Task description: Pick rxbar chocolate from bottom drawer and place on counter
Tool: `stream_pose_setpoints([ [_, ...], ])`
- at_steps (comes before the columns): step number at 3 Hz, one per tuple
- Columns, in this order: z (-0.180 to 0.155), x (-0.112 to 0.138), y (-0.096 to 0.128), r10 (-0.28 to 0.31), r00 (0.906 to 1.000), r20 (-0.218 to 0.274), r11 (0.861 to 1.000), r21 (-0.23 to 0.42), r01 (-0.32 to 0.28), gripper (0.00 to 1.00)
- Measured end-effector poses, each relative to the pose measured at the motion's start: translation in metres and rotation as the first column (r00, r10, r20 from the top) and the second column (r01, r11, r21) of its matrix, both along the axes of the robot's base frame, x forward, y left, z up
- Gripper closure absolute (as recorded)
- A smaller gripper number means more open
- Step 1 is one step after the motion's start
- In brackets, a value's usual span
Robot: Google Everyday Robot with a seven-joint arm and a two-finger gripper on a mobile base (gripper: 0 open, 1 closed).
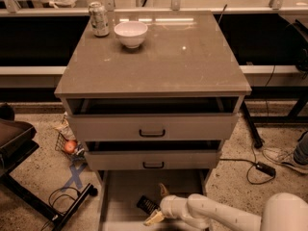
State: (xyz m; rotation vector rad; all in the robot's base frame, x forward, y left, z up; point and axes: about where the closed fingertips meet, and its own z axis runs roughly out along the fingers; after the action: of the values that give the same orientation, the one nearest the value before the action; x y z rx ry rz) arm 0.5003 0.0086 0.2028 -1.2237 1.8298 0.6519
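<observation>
- Gripper [159,205] sits low inside the bottom drawer [122,189], its two fingers spread apart and gripping nothing.
- Rxbar chocolate [146,204] lies flat on the drawer floor just left of the gripper, with its long axis slanting from back-left to front-right.
- Counter [163,61] above holds a white bowl [131,33] and a drink can [99,19].

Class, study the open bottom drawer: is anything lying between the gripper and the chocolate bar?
Nothing visible does. The gripper is down in the bottom drawer, fingers spread, directly beside the rxbar chocolate. No other object shows on the drawer floor between them.
</observation>
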Motion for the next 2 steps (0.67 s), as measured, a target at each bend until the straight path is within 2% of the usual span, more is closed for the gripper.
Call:
stream_pose_setpoints([
  [1,-0.0125,-0.0043,-0.0057,0.015,0.9999,0.000,0.995,-0.098,-0.015,0.00],
  [2,-0.0138,-0.0032,0.0030,0.018,0.9998,0.004,0.996,-0.090,-0.017,0.00],
])
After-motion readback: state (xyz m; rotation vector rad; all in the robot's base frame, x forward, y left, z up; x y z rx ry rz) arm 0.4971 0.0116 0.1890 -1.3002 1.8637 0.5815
